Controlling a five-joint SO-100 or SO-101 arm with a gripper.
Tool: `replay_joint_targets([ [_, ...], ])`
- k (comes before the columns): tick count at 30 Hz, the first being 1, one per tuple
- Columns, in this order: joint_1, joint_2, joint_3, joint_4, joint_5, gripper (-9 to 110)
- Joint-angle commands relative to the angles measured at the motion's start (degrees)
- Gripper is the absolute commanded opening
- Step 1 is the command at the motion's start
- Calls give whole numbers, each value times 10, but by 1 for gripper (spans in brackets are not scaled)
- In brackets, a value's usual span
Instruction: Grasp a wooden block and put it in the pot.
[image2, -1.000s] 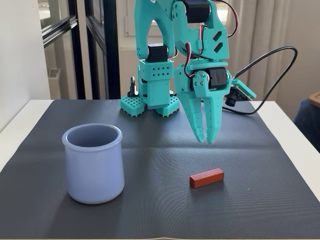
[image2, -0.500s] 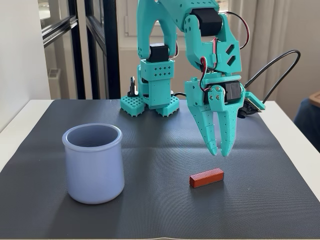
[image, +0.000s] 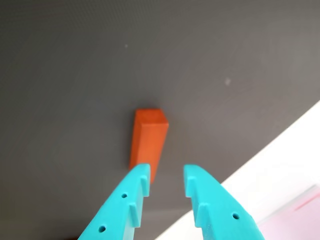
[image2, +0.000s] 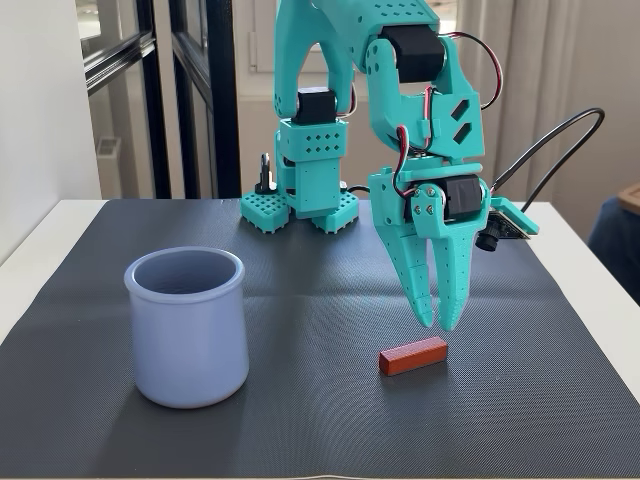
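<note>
Wooden block (image2: 412, 355) on mat, outside pot (image2: 187, 326)

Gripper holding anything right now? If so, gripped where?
Nothing is held. The gripper hangs open just above the wooden block, which lies flat on the mat; in the wrist view the block sits ahead of the fingertips, not between them.

No readable text, labels or numbers anywhere.

Your turquoise arm (image2: 400, 90) folds forward from its base and points the gripper (image2: 438, 318) down at a slight tilt. You see its toothed fingers (image: 127, 200) slightly parted, tips apart with nothing between them.
</note>
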Motion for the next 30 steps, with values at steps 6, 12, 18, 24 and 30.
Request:
replay_joint_targets([
  [6,20,4,-16,9,-1,8],
  [12,16,3,3,9,-3,8],
  [18,6,3,5,12,-3,10],
  [24,-6,3,7,27,3,11],
  [30,-3,-29,-22,63,1,11],
])
